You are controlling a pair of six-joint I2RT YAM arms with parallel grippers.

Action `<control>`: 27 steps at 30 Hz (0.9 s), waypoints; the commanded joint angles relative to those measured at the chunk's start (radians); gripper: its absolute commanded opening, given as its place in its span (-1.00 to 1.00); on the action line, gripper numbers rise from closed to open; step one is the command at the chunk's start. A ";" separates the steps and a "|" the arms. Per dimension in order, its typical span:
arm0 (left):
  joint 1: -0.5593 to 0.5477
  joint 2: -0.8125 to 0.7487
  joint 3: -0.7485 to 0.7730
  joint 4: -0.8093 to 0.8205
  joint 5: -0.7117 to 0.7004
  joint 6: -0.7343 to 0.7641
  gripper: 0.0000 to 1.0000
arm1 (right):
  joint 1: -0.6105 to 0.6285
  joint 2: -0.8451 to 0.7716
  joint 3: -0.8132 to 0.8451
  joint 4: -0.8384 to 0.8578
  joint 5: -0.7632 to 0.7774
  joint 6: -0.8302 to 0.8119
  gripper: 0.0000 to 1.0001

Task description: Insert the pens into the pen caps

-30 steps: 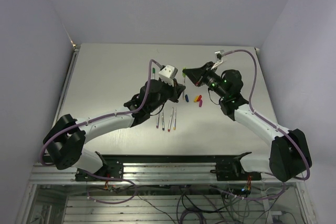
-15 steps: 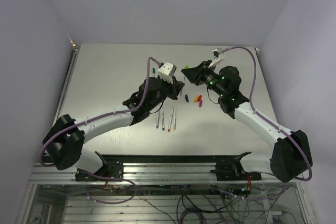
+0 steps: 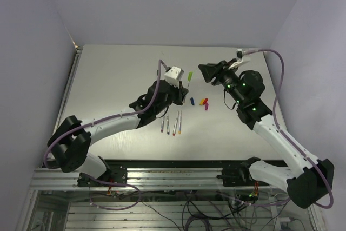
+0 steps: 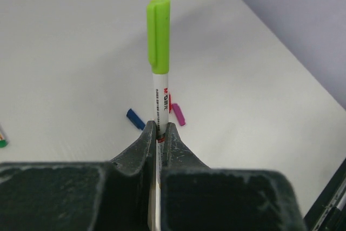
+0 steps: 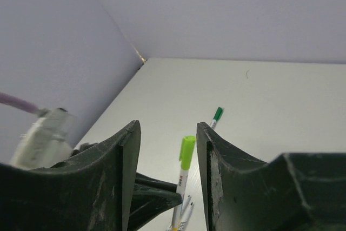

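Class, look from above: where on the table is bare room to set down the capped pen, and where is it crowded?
Bare: the table left of the left arm, and the far strip along the back edge. Crowded: the middle, with loose caps and pens.

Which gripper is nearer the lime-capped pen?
Left. The left gripper clamps the lime-capped pen by its barrel; the right gripper hovers clear of it, jaws open.

My white-shelled left arm [image 3: 108, 125] and right arm [image 3: 281, 139], black joint housings, lilac cable [image 3: 262, 51] along each, white wedge-shaped camera block [image 3: 173, 74], green lights [image 3: 231, 86], matte black fingers [image 4: 141, 147] on my left gripper [image 4: 158, 128].
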 commanded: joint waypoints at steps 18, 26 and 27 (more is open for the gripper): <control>0.240 0.489 0.539 -0.520 -0.197 -0.167 -0.86 | 0.002 -0.044 -0.144 -0.181 0.204 0.033 -0.12; 0.259 0.662 0.719 -0.631 -0.195 -0.152 -0.86 | 0.002 -0.036 -0.147 -0.187 0.208 0.021 -0.13; 0.262 0.679 0.732 -0.637 -0.197 -0.152 -0.86 | 0.001 -0.033 -0.148 -0.187 0.206 0.021 -0.13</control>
